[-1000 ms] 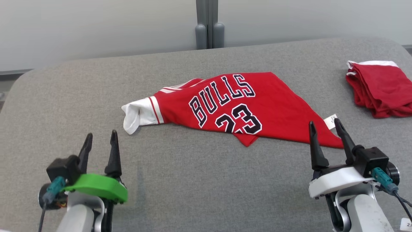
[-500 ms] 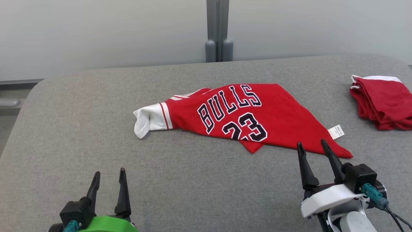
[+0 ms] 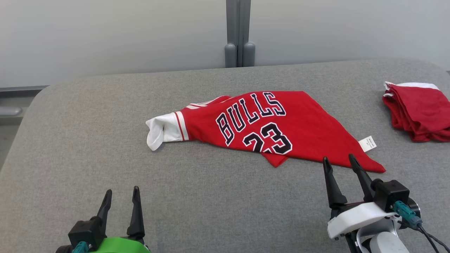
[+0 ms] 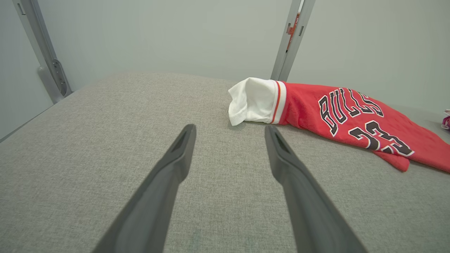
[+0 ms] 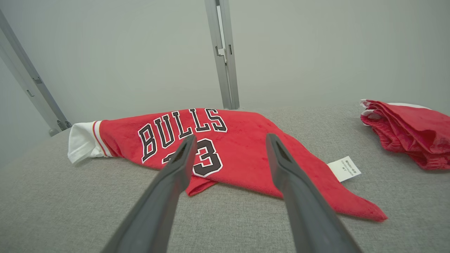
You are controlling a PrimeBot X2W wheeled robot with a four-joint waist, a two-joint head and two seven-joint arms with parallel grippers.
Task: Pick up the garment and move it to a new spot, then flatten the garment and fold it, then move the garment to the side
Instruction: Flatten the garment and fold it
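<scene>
The garment (image 3: 267, 126), a red jersey with "BULLS" and "23" in black letters edged white, lies crumpled near the middle of the grey fabric-covered bench (image 3: 88, 140), a little to the right of centre. It is not spread flat: its near edge is folded under below the number, and its body tapers to a point at the near right. A white sleeve (image 3: 163, 130) with red stripes sticks out at its left end and rests on the bench. A small white label (image 3: 367, 143) pokes out from its right edge, far of the pointed corner.

The right hand (image 3: 338, 157) stands just near of the garment's near right edge, its two dark fingers spread wide and holding nothing. In the right wrist view the fingers point across the jersey, with the number showing between them. The tips do not touch the cloth.

The left hand (image 3: 122, 189) is at the near left, well apart from the garment, fingers also wide and empty. In the left wrist view the white sleeve lies beyond its tips.

A second piece of red cloth with a white edge, the folded pile (image 3: 418, 112), sits at the bench's far right, apart from the jersey. Beyond the far edge a grey post (image 3: 238, 33) rises against a pale wall (image 3: 105, 35).
</scene>
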